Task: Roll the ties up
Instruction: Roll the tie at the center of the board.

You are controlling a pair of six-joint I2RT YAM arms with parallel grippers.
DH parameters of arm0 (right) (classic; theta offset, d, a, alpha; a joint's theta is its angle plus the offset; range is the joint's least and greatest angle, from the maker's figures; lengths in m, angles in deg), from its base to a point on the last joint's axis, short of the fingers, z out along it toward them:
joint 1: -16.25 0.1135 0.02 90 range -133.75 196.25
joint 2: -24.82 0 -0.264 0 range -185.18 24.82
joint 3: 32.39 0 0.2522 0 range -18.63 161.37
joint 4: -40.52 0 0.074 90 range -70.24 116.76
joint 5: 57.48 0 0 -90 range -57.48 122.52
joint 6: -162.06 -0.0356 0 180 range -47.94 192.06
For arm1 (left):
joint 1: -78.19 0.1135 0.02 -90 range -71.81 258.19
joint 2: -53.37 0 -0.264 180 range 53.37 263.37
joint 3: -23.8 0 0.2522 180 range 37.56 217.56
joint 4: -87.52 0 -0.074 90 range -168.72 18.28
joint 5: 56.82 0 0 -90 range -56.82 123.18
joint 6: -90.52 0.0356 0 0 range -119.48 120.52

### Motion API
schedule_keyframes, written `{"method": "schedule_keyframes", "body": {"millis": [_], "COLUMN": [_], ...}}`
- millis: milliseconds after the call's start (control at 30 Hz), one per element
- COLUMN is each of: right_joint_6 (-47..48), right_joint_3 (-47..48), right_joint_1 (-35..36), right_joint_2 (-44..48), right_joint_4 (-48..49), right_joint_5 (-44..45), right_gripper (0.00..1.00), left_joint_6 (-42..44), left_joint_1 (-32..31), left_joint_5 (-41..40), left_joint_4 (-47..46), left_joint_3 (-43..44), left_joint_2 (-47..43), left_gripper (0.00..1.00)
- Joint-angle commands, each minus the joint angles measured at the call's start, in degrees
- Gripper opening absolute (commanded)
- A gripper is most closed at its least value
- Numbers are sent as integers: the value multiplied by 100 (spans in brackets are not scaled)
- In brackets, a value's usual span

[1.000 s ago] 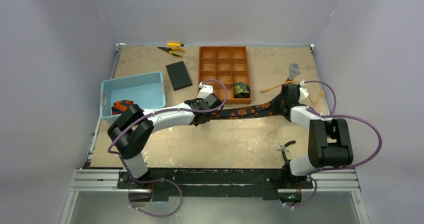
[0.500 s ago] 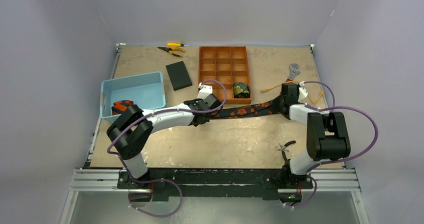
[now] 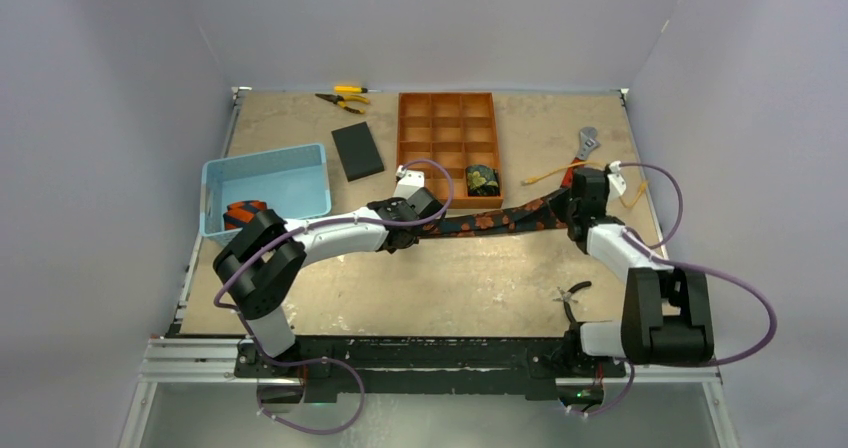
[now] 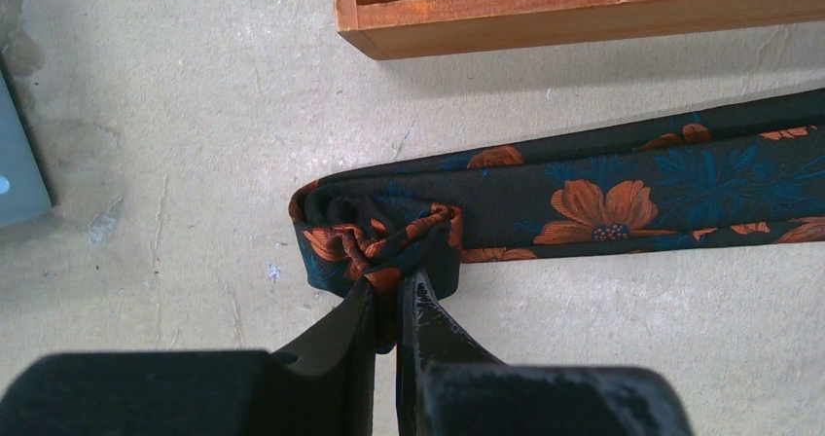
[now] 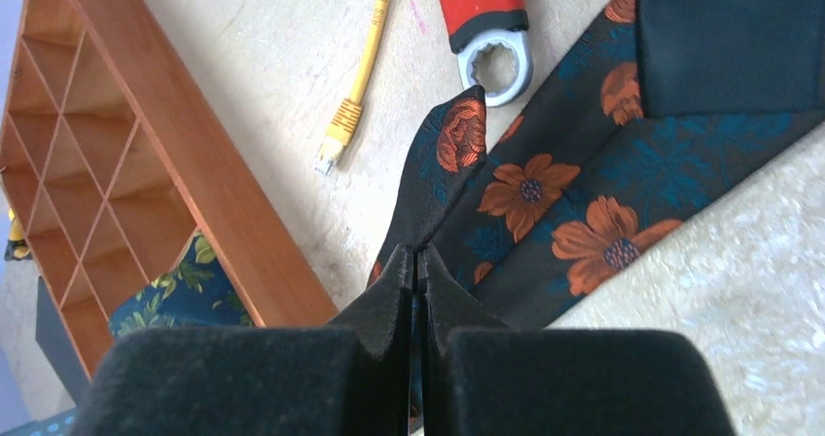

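Observation:
A dark tie with orange flowers point(image 3: 480, 222) lies stretched across the table between both grippers. My left gripper point(image 3: 408, 226) is shut on its narrow end, where the cloth point(image 4: 389, 241) is folded over and bunched at the fingertips point(image 4: 394, 285). My right gripper point(image 3: 566, 208) is shut on a raised fold at the edge of the wide end point(image 5: 584, 193), its tips point(image 5: 416, 254) pressed together on the fabric. A rolled dark tie with a green-gold pattern point(image 3: 482, 179) sits in a compartment of the wooden organizer. An orange-and-black tie point(image 3: 240, 213) rests at the near corner of the blue basket.
The wooden organizer point(image 3: 447, 96) stands at the back centre, close to the stretched tie. A blue basket point(image 3: 265, 156) is on the left, a black pad point(image 3: 357, 150) beside it. A wrench point(image 3: 586, 146) and yellow cord point(image 3: 545, 176) lie by the right gripper; pliers point(image 3: 343, 96) are at the back.
My right gripper has closed on the tie's wide end, and that arm's elbow has swung down and to the right. The left arm and its grip are unchanged.

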Motion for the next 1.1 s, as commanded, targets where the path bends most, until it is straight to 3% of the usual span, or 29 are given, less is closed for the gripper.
{"method": "schedule_keyframes", "body": {"millis": [0, 467, 800, 833, 900, 1067], "right_joint_6": [-47, -531, -160, -122, -70, -39], "right_joint_3": [-339, -847, -566, -491, -347, -246], "right_joint_1": [-14, -22, -40, -40, -41, -40], "right_joint_2": [500, 312, 695, 616, 309, 296], "right_joint_4": [-288, -491, -253, -238, -273, -469], "right_joint_5": [197, 694, 1344, 1294, 1168, 1070], "right_gripper": [0, 0, 0, 2, 17, 45], "left_joint_6": [-95, -88, -68, -68, -67, -70], "left_joint_1": [26, 29, 31, 32, 37, 31], "left_joint_5": [87, 74, 98, 102, 124, 143], "left_joint_4": [30, 36, 2, -2, -11, -22], "left_joint_3": [-94, -108, -154, -153, -151, -155], "left_joint_2": [-124, -131, -139, -140, -131, -131], "left_gripper": [0, 0, 0, 0, 0, 0]}}
